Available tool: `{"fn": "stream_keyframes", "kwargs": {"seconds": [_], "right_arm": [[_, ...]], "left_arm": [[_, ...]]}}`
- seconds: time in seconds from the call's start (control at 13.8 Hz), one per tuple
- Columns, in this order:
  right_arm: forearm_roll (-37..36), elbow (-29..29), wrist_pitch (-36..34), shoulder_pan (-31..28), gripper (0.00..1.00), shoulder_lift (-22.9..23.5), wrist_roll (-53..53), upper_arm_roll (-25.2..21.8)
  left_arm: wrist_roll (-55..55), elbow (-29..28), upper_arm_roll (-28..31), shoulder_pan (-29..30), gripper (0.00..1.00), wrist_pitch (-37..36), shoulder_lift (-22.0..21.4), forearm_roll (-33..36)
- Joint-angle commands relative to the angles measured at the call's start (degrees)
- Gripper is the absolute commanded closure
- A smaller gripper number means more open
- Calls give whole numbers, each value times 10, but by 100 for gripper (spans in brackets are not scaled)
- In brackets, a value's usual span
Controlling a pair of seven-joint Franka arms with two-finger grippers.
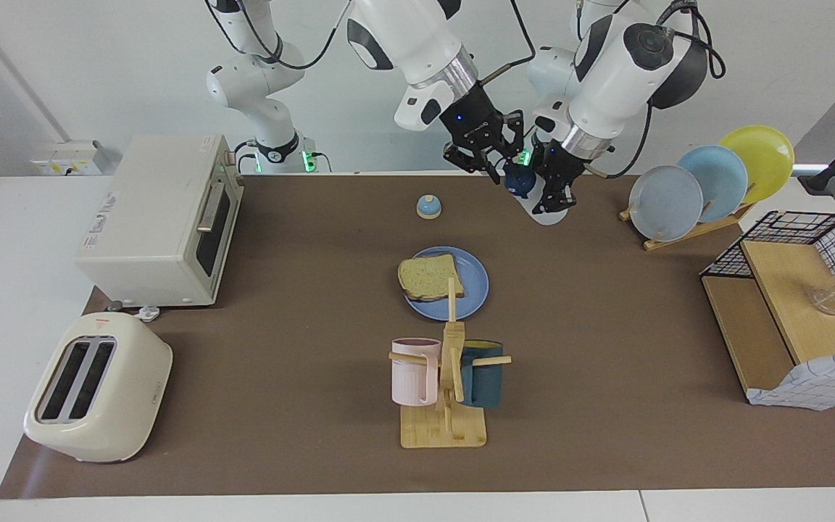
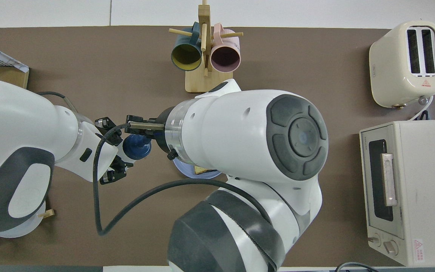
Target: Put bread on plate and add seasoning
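1. The bottle (image 1: 539,199) hangs tilted in my left gripper (image 1: 554,194), clenched on its body, over the mat nearer the robots than the plate (image 1: 475,286).
2. My right gripper (image 1: 491,161) is at the cap; its fingers are part open.
3. The bread (image 1: 428,277) lies on the plate, toward the mug rack from the bottle.

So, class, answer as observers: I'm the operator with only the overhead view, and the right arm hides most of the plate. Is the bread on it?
Observer: Yes, the bread lies on the plate, on its side toward the toaster oven.
Operator: Anything else under that arm?
Observer: A small bell, nearer to the robots than the plate.
Operator: And the seasoning?
Observer: The left gripper holds its white body tilted above the table, the right gripper beside its cap.
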Motion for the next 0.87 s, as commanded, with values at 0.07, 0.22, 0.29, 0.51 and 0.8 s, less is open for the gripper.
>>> {"fn": "stream_keyframes", "kwargs": {"seconds": [0.07, 0.22, 0.29, 0.51, 0.8], "right_arm": [[-11, 0, -9, 7, 72, -2, 5, 2], [-12, 0, -9, 15, 72, -3, 9, 2], [-16, 0, -11, 17, 73, -3, 11, 2], [-20, 3, -25, 16, 75, -3, 9, 2], [-19, 6, -26, 16, 89, -3, 10, 2]], "left_arm": [[3, -15, 4, -5, 100, 4, -17, -9], [3, -15, 4, -4, 100, 5, -17, -11], [3, -16, 4, -4, 100, 5, -17, -11], [2, -16, 4, -4, 100, 7, -17, -11], [2, -17, 4, -4, 100, 6, -17, -12]]}}
